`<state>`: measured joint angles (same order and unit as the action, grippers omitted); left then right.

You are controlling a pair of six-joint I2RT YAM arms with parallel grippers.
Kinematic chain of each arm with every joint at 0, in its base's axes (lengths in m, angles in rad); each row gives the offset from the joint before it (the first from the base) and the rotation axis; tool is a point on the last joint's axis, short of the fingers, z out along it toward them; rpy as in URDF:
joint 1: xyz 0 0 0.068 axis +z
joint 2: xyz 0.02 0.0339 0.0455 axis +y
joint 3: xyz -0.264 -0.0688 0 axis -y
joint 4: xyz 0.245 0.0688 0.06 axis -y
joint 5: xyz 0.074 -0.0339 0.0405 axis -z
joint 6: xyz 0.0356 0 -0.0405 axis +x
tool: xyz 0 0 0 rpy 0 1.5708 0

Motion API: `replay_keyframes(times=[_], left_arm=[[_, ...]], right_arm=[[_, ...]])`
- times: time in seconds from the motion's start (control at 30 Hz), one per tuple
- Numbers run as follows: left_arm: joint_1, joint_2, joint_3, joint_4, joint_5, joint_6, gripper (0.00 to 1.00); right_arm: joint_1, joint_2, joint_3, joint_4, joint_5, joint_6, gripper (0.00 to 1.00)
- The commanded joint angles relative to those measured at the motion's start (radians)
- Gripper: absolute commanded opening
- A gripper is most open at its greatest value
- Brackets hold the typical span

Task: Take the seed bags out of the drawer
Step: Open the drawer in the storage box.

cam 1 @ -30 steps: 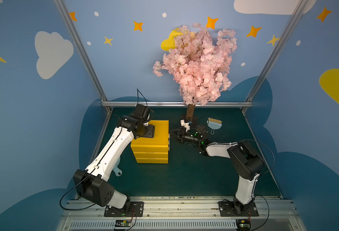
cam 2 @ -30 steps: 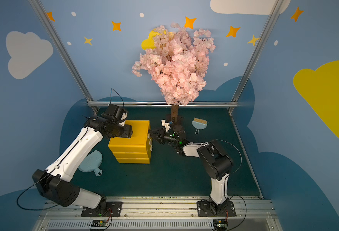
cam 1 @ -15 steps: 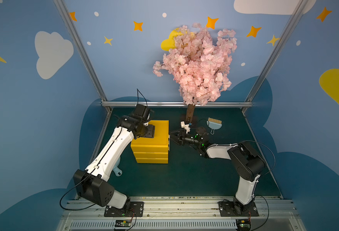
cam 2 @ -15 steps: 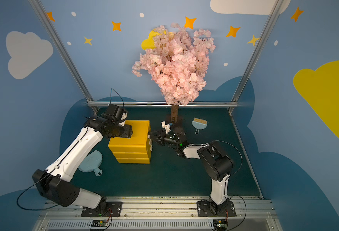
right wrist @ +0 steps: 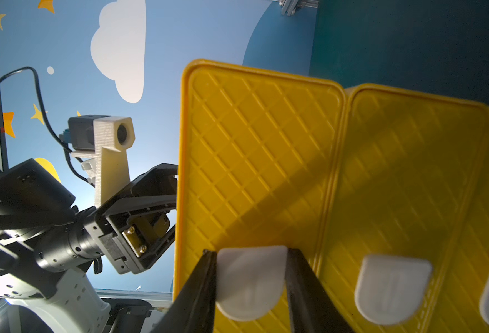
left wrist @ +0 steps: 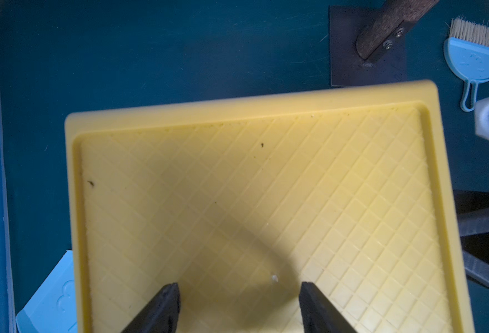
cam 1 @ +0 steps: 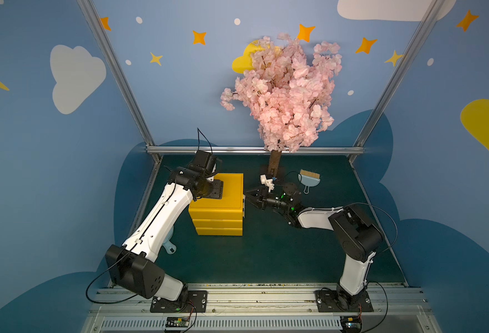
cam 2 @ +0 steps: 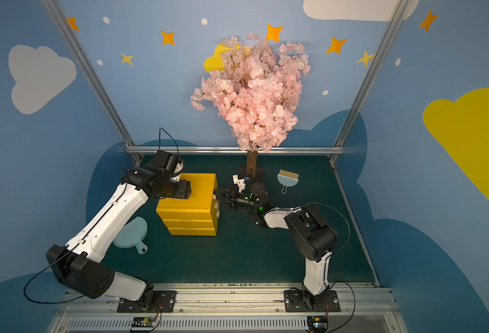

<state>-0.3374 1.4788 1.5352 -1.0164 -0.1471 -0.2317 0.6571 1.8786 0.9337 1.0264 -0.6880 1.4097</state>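
In both top views, a yellow plastic three-drawer cube (cam 1: 223, 201) stood on the dark green worktop (cam 1: 266, 253) between the two arms. The left end effector (cam 1: 218, 189) lay over the cube's top, and the right end effector (cam 1: 246, 198) was at the cube's front, at its uppermost level. A light-blue brush with tan bristles (cam 1: 309, 177) lay near a pink blossom tree (cam 1: 283, 95). In the left wrist view, the left end effector's black fingers (left wrist: 162, 308) stood apart, released, with nothing between them, over the cube's cross-hatched top. In the right wrist view, the uppermost shallow yellow drawer (right wrist: 254, 161) sat closed, its contents hidden. The right end effector was clenched on its white handle tab (right wrist: 252, 279), one finger against each side.
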Motion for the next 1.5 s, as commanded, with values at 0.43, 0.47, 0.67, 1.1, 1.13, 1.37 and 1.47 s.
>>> replay_keyframes(times=[0.43,0.47,0.67,1.1,1.13,1.37,1.47], left_arm=[[0.005,0.017,-0.034,-0.057,0.034,-0.01,0.7],[0.004,0.017,-0.034,-0.058,0.034,-0.01,0.7],[0.007,0.021,-0.035,-0.056,0.037,-0.009,0.7],[0.013,0.014,-0.051,-0.049,0.033,-0.007,0.7],[0.014,0.015,-0.053,-0.049,0.036,-0.007,0.7],[0.015,0.015,-0.06,-0.043,0.043,-0.006,0.7],[0.017,0.014,-0.064,-0.041,0.044,-0.006,0.7]], right_arm=[[-0.075,-0.131,-0.134,-0.033,-0.03,-0.054,0.25],[-0.082,-0.139,-0.143,-0.039,-0.034,-0.059,0.25],[-0.121,-0.192,-0.187,-0.079,-0.048,-0.085,0.21],[-0.067,-0.321,-0.051,-0.501,-0.021,-0.315,0.45],[-0.061,-0.32,-0.036,-0.519,-0.019,-0.326,0.46],[-0.046,-0.311,0.016,-0.62,0.015,-0.368,0.48],[-0.041,-0.321,0.041,-0.708,0.049,-0.41,0.48]])
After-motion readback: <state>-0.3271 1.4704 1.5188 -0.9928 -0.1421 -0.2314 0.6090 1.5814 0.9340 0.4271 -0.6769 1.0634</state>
